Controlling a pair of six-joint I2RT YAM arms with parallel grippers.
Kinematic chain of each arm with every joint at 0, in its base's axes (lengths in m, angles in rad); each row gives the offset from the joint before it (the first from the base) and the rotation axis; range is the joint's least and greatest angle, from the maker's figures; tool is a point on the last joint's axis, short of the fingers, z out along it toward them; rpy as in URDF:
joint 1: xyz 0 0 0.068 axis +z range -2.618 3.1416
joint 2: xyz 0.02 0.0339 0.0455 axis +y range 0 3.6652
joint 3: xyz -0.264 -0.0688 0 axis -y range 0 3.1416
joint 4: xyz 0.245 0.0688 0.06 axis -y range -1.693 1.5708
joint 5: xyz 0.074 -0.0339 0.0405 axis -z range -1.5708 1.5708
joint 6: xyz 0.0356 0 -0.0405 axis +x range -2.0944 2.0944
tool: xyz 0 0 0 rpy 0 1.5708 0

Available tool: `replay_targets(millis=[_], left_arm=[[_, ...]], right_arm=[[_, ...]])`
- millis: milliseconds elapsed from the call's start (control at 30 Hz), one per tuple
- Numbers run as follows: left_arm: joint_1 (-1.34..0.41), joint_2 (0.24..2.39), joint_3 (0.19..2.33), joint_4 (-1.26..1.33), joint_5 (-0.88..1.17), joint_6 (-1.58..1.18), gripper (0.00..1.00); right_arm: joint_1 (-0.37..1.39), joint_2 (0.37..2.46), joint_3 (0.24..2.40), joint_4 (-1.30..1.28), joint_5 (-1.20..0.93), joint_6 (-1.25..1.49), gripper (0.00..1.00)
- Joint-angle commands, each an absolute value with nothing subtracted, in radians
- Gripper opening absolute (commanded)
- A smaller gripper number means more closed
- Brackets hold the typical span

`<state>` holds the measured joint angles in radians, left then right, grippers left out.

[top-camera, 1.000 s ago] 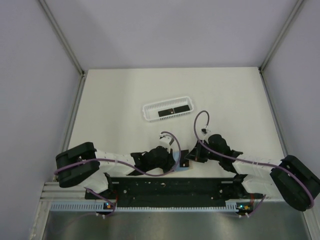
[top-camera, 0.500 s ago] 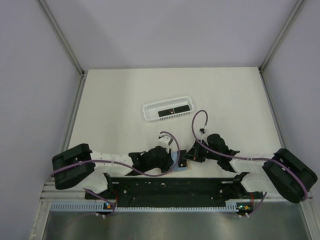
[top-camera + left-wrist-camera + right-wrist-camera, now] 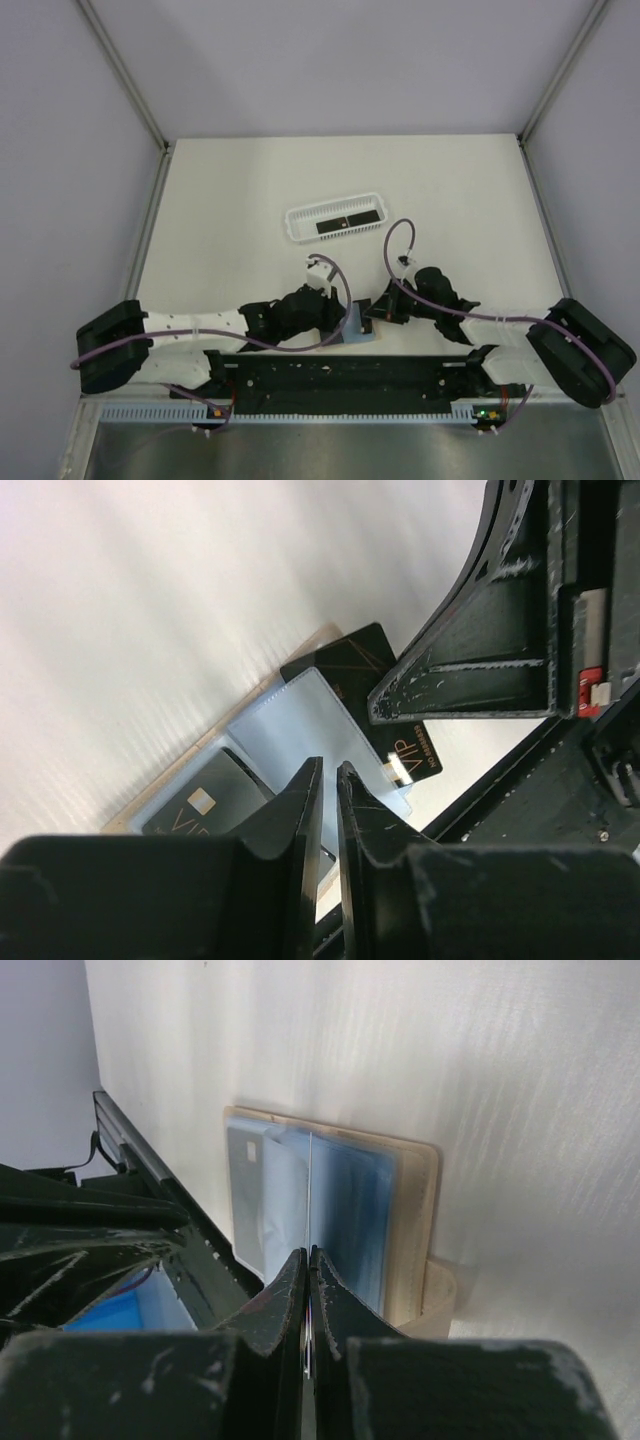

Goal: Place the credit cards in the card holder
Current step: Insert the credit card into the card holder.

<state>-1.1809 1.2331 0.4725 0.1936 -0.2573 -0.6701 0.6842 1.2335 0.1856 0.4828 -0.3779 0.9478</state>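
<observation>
White table (image 3: 220, 200) under everything. The card holder (image 3: 418, 1210) lies open on it, tan cover down and clear sleeves facing up, right between the two grippers.

The left arm (image 3: 200, 325) reaches in from the holder's left. The right arm (image 3: 500, 325) reaches in from its right, and both wrists sit low over it.

Well beyond the holder, on the side away from the arm bases, there's the white basket (image 3: 296, 228). Black credit cards (image 3: 350, 220) lie flat inside it.

Now the left gripper (image 3: 331, 772): it hangs just above the holder's clear leaf (image 3: 300, 715). Its jaws are only a narrow slit apart, and light shows through that slit.

The right gripper (image 3: 308, 1255) is on the holder's opposite side with its jaws pressed tight together. A black card stands edge-on and runs straight into the pinch.

On to the cards at the holder. The black card (image 3: 350, 655) with gold lines and VIP lettering pokes out from under the clear leaf on the right gripper's side. It's partly covered and partly bare.

A second card (image 3: 195, 805), dark with a pale chip, sits inside a sleeve on the holder's other half, close beside the left fingers.
</observation>
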Motion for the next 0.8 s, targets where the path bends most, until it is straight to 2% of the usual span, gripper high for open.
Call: replay_targets(millis=[0,267,567,767], left_arm=[[-1.184,1.114,0.485,0.144,-0.347,-0.667,0.17],[-1.183,0.928,0.420,0.028,-0.468,-0.698,0.20],[-1.183,0.839,0.374,-0.044,-0.508,-0.736,0.21],[-1.183,0.830,0.371,-0.051,-0.514,-0.732,0.22]], right_arm=[[0.681,1.166,0.224,0.483,-0.403,0.939,0.00],[0.755,1.147,0.322,0.406,-0.410,0.868,0.00],[0.838,1.397,0.399,0.517,-0.397,0.891,0.00],[0.839,1.466,0.417,0.528,-0.399,0.896,0.00]])
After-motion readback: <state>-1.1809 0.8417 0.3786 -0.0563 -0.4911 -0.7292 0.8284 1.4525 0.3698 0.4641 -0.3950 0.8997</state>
